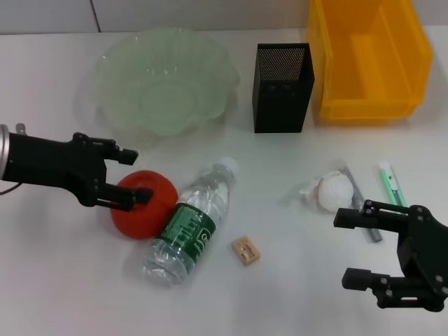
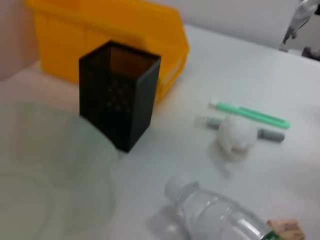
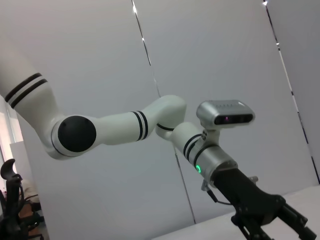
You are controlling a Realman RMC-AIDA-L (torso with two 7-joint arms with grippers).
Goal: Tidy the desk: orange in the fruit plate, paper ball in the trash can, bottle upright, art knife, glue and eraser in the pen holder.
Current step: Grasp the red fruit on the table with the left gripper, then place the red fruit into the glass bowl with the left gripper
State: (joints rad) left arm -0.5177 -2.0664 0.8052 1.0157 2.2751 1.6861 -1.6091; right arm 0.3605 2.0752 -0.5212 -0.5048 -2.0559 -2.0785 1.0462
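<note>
1. Big bright-yellow rectangular plastic trash can (image 1: 369,63), far right: nothing visible inside.
2. Wide pale-green scalloped glass fruit plate (image 1: 164,78), far left: holds nothing yet.
3. Tall square black mesh pen holder (image 1: 282,87), between plate & bin: seems empty, though mesh hides the bottom.
4. Clear plastic bottle w/ dark-green label (image 1: 190,222) lies on its side, cap pointing far-right, base near-left, touching the fruit.
5. Red-orange round orange (image 1: 144,204), near-left, just near of the plate. Left gripper (image 1: 131,178) comes in from the left w/ fingers apart, straddling the fruit's far-left side, not yet closed on it. Judgement: left arm is much the closer; lift, then carry far to the plate.
6. Right gripper (image 1: 364,248), near right, fingers apart, holding nothing, idle.
7. Small crumpled white paper ball (image 1: 331,192), just far of the right gripper.
8. Tiny tan eraser block (image 1: 246,250), near centre, beside the bottle.
</note>
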